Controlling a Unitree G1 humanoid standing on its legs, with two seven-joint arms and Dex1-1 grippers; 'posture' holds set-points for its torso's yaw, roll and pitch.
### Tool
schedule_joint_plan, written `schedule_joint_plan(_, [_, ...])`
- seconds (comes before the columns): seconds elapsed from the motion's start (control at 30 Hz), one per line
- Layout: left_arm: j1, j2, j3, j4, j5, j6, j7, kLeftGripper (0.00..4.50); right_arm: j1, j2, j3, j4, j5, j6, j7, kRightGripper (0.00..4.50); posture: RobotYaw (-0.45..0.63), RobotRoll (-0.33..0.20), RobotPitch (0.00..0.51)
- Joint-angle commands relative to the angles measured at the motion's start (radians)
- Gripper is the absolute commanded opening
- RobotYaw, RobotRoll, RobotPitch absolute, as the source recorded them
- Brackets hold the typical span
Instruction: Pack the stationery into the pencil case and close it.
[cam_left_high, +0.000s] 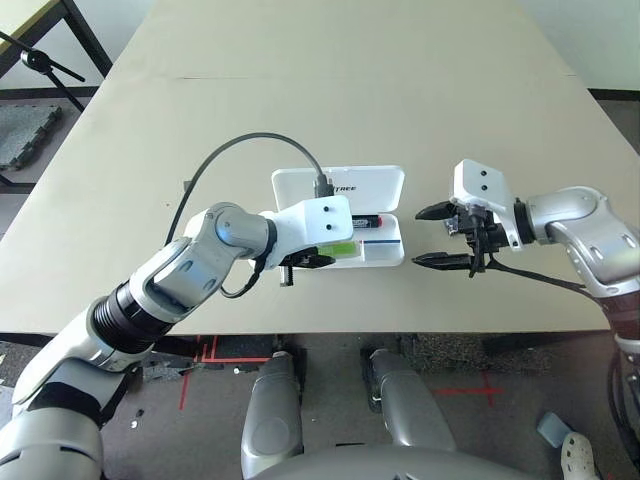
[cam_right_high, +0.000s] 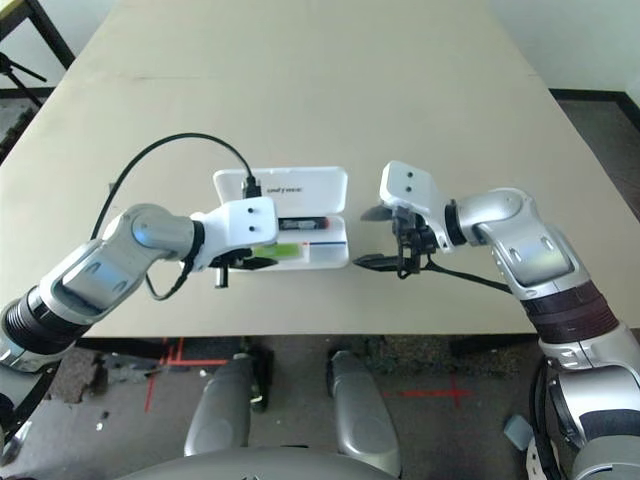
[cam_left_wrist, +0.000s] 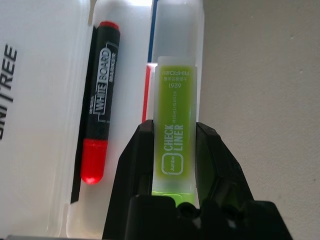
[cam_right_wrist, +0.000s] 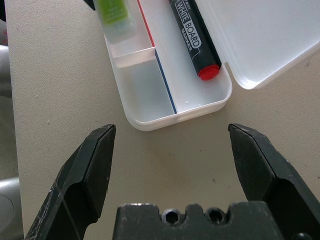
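Beige table (cam_left_high: 330, 90) carrying everything, with the white pencil case (cam_left_high: 385, 250) lying open close to its near edge, about midway along, lid (cam_left_high: 340, 186) folded back toward the far edge. Left gripper (cam_left_wrist: 173, 165) poised over the case's near compartment, jaws narrowed onto the lime-green highlighter (cam_left_wrist: 175, 145), held lengthwise along the tray. Right gripper (cam_left_high: 447, 236) hovering just off the case's right end, jaws spread wide, clasping nothing. Black marker with red ends (cam_right_wrist: 194, 37) lying flat in the far compartment, beside the lid hinge.
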Motion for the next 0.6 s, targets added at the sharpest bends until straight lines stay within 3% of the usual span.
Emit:
schedule_joint_plan(0.03, [0.006, -0.004, -0.007, 0.014, 0.015, -0.011, -0.015, 1.09, 0.014, -0.008, -0.009, -0.025, 0.001, 0.005, -0.007, 4.5, -0.06, 0.0, 0.184])
schedule_joint_plan(0.07, [0.006, -0.004, -0.005, 0.014, 0.015, -0.011, -0.017, 1.09, 0.015, -0.007, -0.01, -0.027, 0.001, 0.006, -0.01, 4.5, -0.06, 0.0, 0.184])
schedule_joint_plan(0.37, [0.02, 0.014, 0.024, 0.022, 0.013, -0.021, -0.025, 4.43, 0.017, -0.002, -0.007, -0.034, 0.005, 0.012, -0.02, 4.5, -0.05, 0.0, 0.186])
schedule_joint_plan(0.6, [0.048, 0.038, 0.078, 0.006, -0.005, -0.037, -0.036, 4.47, 0.012, 0.005, 0.0, -0.022, 0.001, 0.006, -0.019, 4.5, -0.04, 0.0, 0.186])
